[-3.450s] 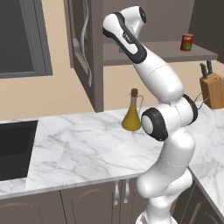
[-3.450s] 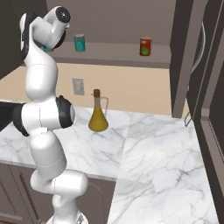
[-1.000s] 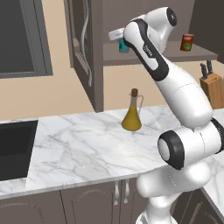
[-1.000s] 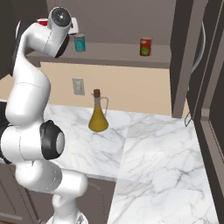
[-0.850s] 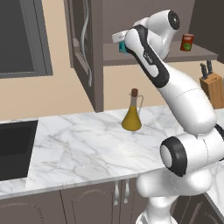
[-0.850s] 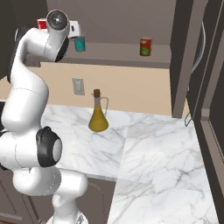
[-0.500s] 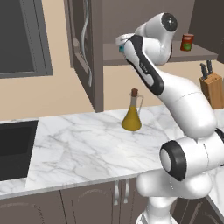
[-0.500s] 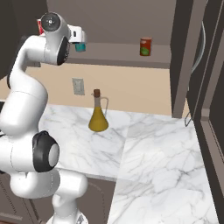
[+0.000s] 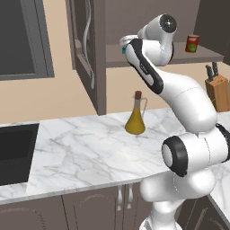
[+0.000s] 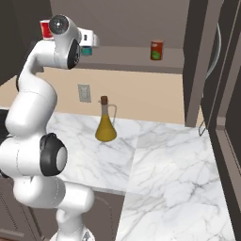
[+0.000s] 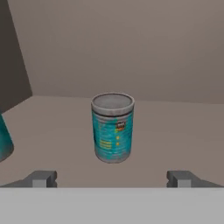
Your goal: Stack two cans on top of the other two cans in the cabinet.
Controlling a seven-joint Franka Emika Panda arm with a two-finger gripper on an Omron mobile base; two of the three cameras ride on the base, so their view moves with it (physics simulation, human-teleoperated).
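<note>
1. the cabinet [image 10: 141, 56] is the big constraint. the arm reaches up into the shelf opening with the open door [image 9: 87, 49] close on one side, so a wide swing while backing out could clip it.
2. the shelf board [image 11: 175, 131] is bare around the teal can [image 11: 113, 127], which stands upright just ahead of the pincer [image 11: 111, 178]. a second teal shape [image 11: 4, 140] sits at the left edge of the hand view, and a sloppy approach might bump it.
3. the pincer is spread wide and pinching nothing. if it closes off-centre or too high, the can could tip or skid back toward the wall.
4. the red can with the green label [image 10: 156, 50] sits well apart along the shelf. setting one can on that small top is where a slip is most likely, i'd guess.
</note>
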